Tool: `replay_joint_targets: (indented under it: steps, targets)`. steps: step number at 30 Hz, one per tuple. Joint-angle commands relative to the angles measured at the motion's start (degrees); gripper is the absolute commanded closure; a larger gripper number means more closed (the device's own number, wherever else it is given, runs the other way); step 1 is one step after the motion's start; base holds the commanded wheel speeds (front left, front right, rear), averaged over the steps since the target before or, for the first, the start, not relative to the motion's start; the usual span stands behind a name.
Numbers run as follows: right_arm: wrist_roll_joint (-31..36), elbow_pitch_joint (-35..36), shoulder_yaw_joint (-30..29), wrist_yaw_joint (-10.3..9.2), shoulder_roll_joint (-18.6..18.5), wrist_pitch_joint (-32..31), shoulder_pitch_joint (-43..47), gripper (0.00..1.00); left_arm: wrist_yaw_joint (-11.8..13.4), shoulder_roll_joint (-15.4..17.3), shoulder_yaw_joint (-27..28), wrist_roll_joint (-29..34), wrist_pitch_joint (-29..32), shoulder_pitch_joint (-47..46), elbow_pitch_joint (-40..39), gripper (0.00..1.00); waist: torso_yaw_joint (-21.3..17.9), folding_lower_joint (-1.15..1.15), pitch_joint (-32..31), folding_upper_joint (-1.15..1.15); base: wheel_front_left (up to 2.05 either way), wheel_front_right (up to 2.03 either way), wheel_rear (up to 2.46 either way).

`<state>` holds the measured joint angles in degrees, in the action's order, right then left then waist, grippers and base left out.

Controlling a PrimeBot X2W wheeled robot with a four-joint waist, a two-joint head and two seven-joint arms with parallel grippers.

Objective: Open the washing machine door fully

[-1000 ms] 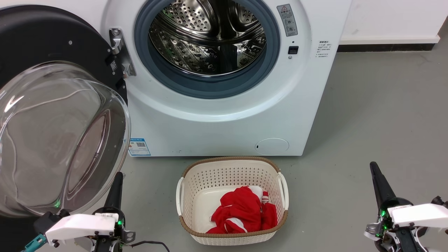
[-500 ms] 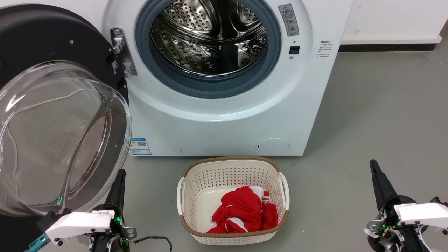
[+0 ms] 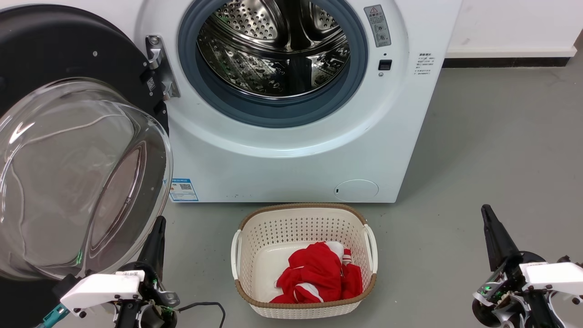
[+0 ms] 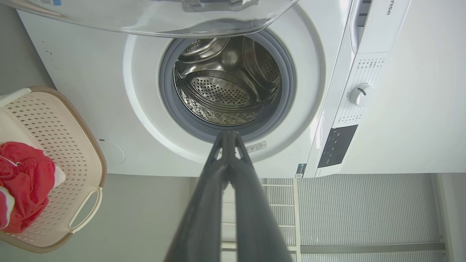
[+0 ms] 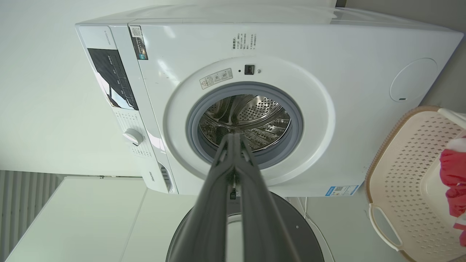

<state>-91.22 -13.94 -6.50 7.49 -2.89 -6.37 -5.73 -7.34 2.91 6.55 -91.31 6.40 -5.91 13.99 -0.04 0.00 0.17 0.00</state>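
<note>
Now, the washing machine door (image 3: 59,50) stands swung wide, its glass bowl (image 3: 77,182) just beside the left jaws, which are pressed together. A careless lift could knock it shutwards. Past the basket (image 3: 300,228), well apart, the right jaws: pressed together too. Head view gives the hinge (image 3: 159,68); right wrist view, the dial (image 5: 133,137).

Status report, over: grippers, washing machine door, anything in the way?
Both jaws shut, empty: left gripper by washing machine door, right gripper low right. Door stands wide open. Laundry basket before washing machine, apart from door.
</note>
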Motion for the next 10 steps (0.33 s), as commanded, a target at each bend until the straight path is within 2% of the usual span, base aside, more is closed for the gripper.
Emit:
replay_joint_targets:
  steps: [1,10]
  targets:
    - [-0.9,-0.1,-0.1,-0.01,0.0,-0.3,-0.9,1.0,-0.3,0.0,0.0,-0.8,0.2,-0.6,0.2,1.0,0.0,0.0,0.0,0.0,0.0,0.0,0.0]
    - [-1.2,-0.2,-0.1,0.0,0.0,-0.3,-0.8,1.0,-0.3,-0.1,0.0,-1.1,0.4,-0.6,0.2,1.0,0.0,0.0,0.0,0.0,0.0,0.0,0.0]
